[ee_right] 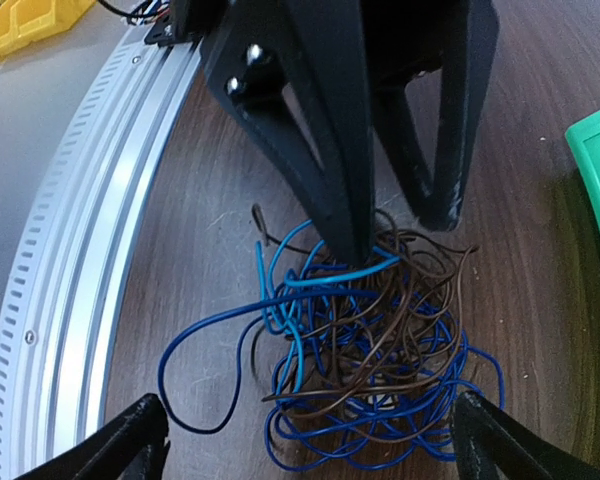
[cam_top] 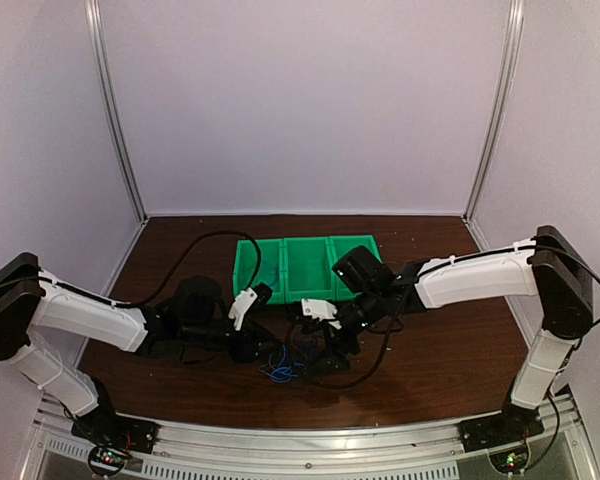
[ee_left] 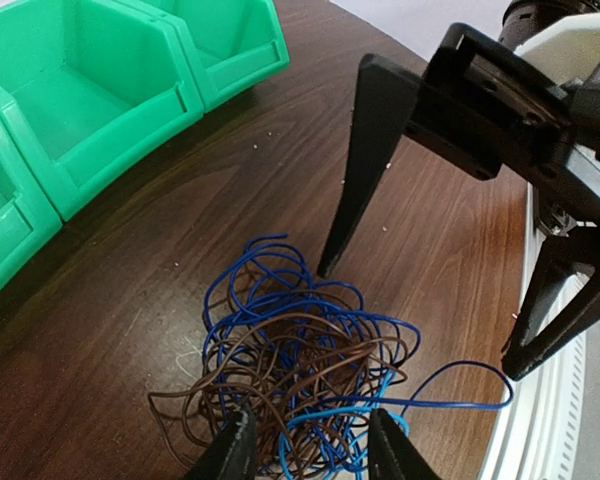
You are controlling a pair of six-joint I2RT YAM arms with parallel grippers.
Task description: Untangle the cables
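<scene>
the cables point(cam_top: 278, 368) lie in one loose knot on the dark wooden table point(cam_top: 450, 330), just in front of the green bin point(cam_top: 300, 265) and between the two grippers, near the aluminium rail point(ee_right: 70, 250) at the table's near edge. in the wrist views the knot shows dark blue, lighter blue and dark brown strands wound through each other, with one long blue loop trailing out toward the rail.

the left arm point(cam_top: 90, 315) stretches low across the table from the left, its wrist bent down over the pile. the left gripper point(ee_left: 315, 445) points straight down into the knot. its jaws are parted, with strands lying in the gap between them. from the right wrist camera one of its fingers point(ee_right: 345, 200) presses its tip on a light blue strand at the top of the heap, and the other tip stands just beside the brown loops. whether any wire is pinched cannot be told.

the right arm point(cam_top: 475, 275) reaches in from the right, elbow high, forearm sloping down to the same spot. the right gripper point(ee_right: 315, 440) hangs over the pile with its jaws spread wide, clear of the wires and gripping nothing. in the left wrist view one of its fingertips point(ee_left: 328, 265) sits close above the far edge of the tangle.
</scene>
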